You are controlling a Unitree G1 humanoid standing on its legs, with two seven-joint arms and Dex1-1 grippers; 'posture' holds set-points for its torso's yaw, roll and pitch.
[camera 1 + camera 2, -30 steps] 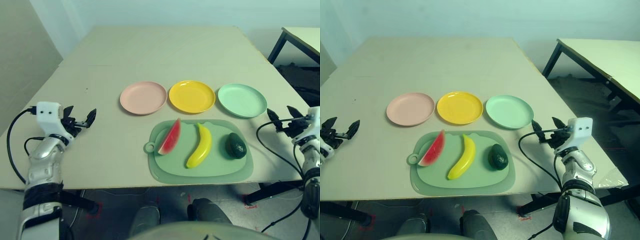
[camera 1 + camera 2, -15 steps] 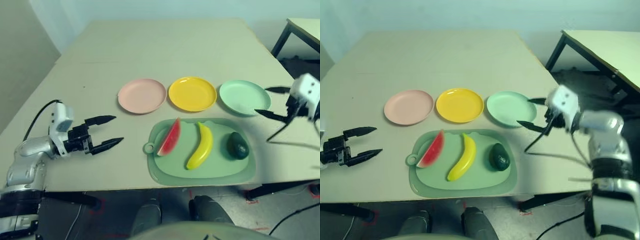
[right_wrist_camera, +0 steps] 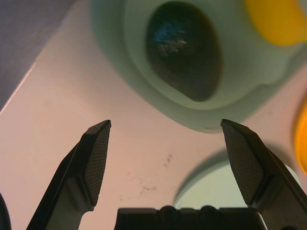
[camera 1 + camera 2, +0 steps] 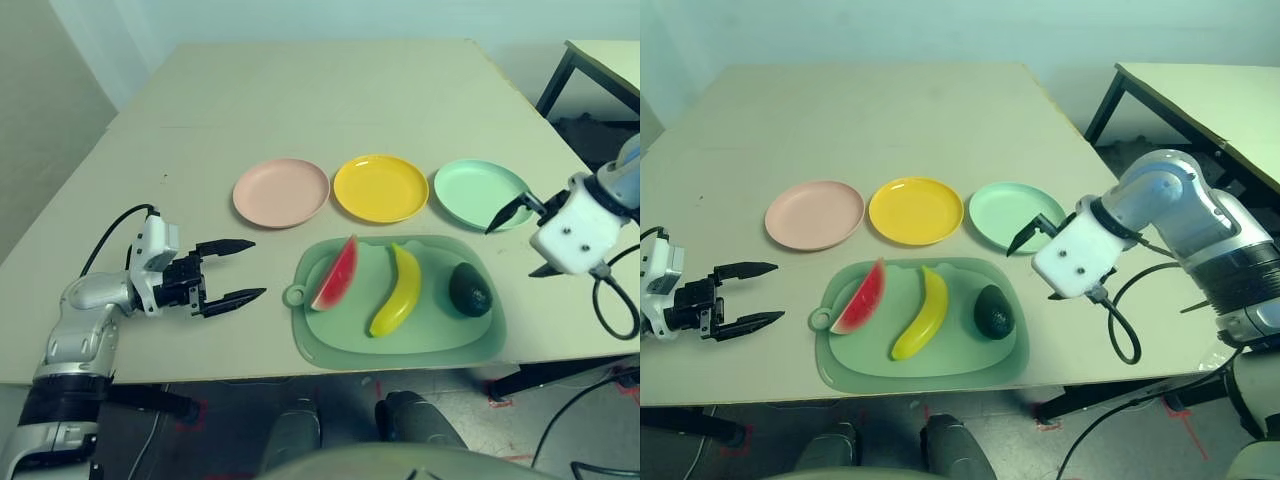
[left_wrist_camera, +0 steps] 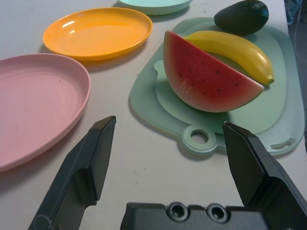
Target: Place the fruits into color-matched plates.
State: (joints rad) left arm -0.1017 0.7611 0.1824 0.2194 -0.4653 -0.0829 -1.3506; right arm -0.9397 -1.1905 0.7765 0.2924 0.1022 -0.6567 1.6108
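A red watermelon wedge (image 4: 336, 273), a yellow banana (image 4: 396, 290) and a dark green avocado (image 4: 470, 290) lie side by side on a green mat (image 4: 400, 335). Behind the mat stand a pink plate (image 4: 281, 192), a yellow plate (image 4: 381, 187) and a mint green plate (image 4: 480, 190), all empty. My left gripper (image 4: 258, 268) is open, low over the table left of the mat, pointing at the watermelon (image 5: 206, 79). My right gripper (image 4: 508, 250) is open and holds nothing. It hovers right of the mat, between the mint plate and the avocado (image 3: 184, 50).
The mat's ring tab (image 4: 297, 296) points toward my left gripper. A black cable (image 4: 612, 305) hangs from my right wrist near the table's right edge. A second table (image 4: 605, 65) stands at the far right. The table's front edge runs just below the mat.
Both arms have swung inward from the table's sides. The left gripper moved right toward the mat. The right gripper came in and turned beside the avocado. Fruits and plates stayed put.
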